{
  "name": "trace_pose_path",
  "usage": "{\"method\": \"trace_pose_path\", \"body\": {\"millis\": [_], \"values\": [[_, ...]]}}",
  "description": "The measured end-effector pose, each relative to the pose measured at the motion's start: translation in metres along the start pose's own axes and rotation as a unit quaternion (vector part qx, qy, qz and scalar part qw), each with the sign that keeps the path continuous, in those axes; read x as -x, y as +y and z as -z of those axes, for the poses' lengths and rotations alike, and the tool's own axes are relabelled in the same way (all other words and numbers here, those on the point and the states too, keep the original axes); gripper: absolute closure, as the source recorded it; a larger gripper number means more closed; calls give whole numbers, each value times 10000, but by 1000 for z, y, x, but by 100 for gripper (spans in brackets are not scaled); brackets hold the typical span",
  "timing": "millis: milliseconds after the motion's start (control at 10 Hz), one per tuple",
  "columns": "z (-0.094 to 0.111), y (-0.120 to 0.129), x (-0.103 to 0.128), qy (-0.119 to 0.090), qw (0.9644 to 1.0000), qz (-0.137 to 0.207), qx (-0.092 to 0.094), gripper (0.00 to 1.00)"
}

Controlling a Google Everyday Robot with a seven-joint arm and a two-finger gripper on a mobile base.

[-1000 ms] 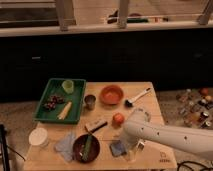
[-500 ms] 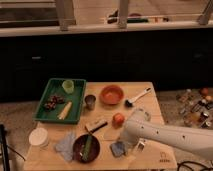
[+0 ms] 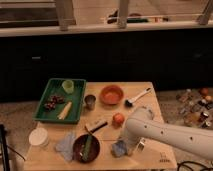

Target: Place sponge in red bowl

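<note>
Wooden table (image 3: 105, 111): red bowl (image 3: 111, 94) toward back; sponge (image 3: 119, 148) at front edge; gripper (image 3: 132, 146) low, just beside sponge; whether it grips anything cannot be told.

White arm (image 3: 167, 136) enters from lower right, bent downward; gripper (image 3: 131, 145) low at bottom centre

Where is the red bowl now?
In the camera view, the red bowl sits back-centre between the metal cup and brush; the gripper is by the table's front edge.
</note>
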Motion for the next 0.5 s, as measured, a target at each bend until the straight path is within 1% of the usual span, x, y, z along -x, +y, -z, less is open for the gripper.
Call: {"method": "trace_pose_path", "body": {"millis": [300, 500], "values": [[19, -9, 3, 16, 9999, 78, -66, 100], [26, -13, 0, 9, 9999, 80, -85, 100]]}}
